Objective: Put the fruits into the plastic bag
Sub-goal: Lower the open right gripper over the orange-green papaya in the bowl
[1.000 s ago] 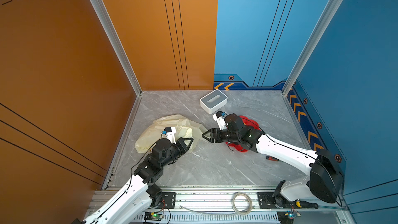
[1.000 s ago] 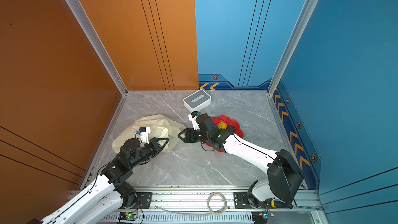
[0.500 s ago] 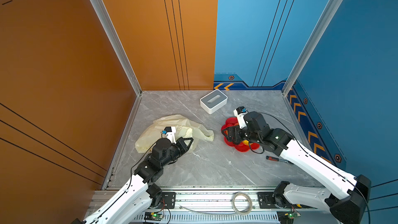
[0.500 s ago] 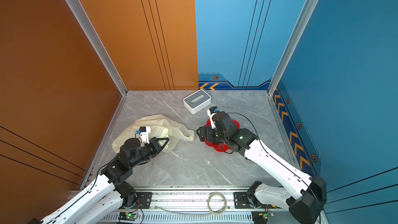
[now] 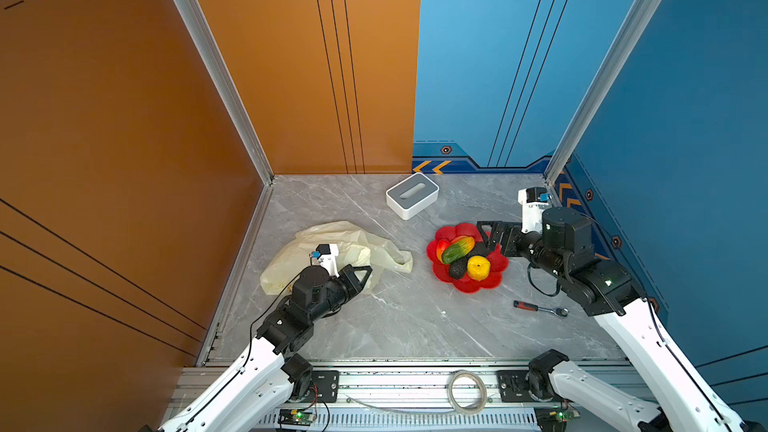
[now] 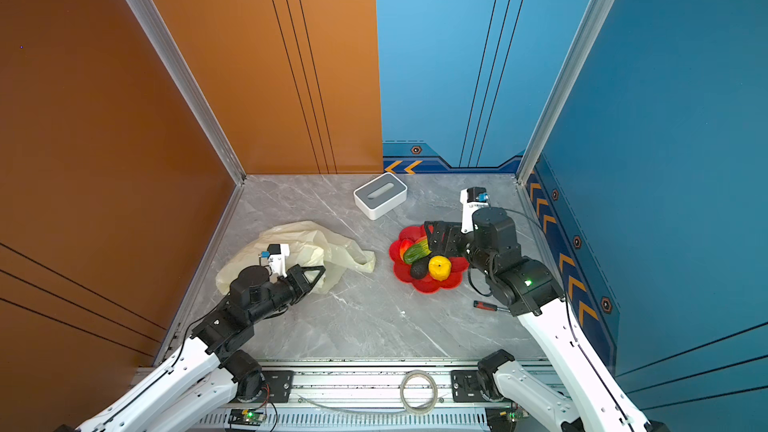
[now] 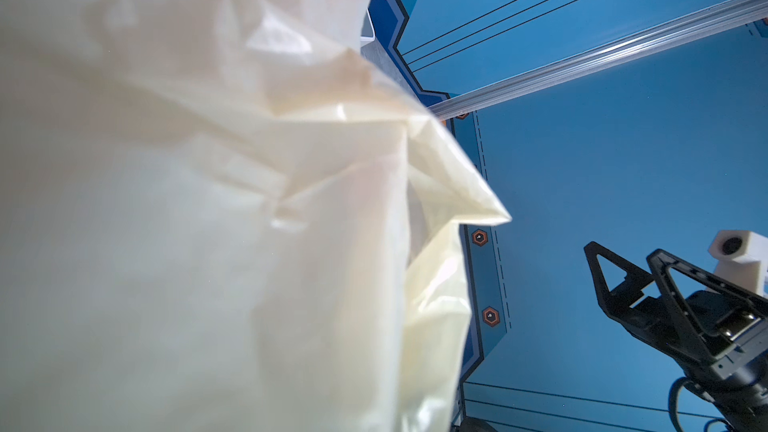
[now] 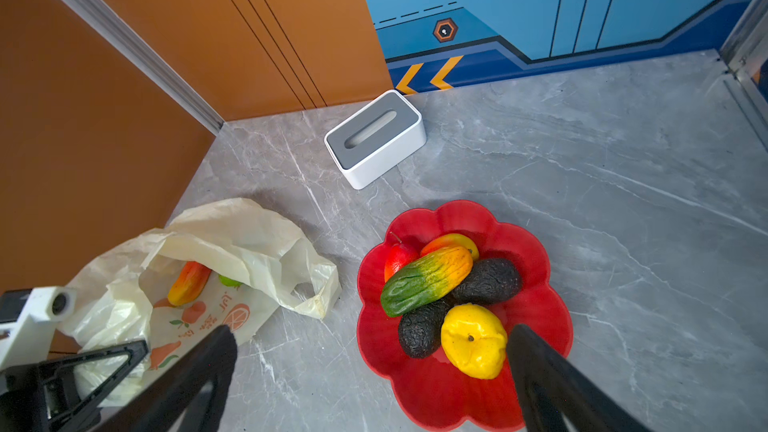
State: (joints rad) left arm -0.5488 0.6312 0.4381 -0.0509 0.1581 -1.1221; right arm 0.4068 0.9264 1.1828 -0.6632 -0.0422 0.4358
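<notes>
Table (image 5: 395,317): grey marble, all the action is on it
Plastic bag (image 8: 249,234): lying on the left, mouth gaping toward the dish
Red dish (image 8: 540,251): just right of the bag and loaded
Right hand (image 8: 370,334): fingers wide apart, empty, hovering over the dish
Left hand (image 5: 368,272): pinched together, apparently on the bag's rim, propping the mouth up
Fruits on dish (image 8: 426,280): six to go, by my count
Fruits bagged: orange-red mango (image 8: 189,282) and a green one (image 8: 228,281) are in
Progress: roughly a quarter done

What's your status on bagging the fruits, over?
Left gripper shut on plastic bag edge. Right gripper open, empty, at red dish. Six fruits on dish, two in bag. Red-handled tool lies aside, off the path.
</notes>
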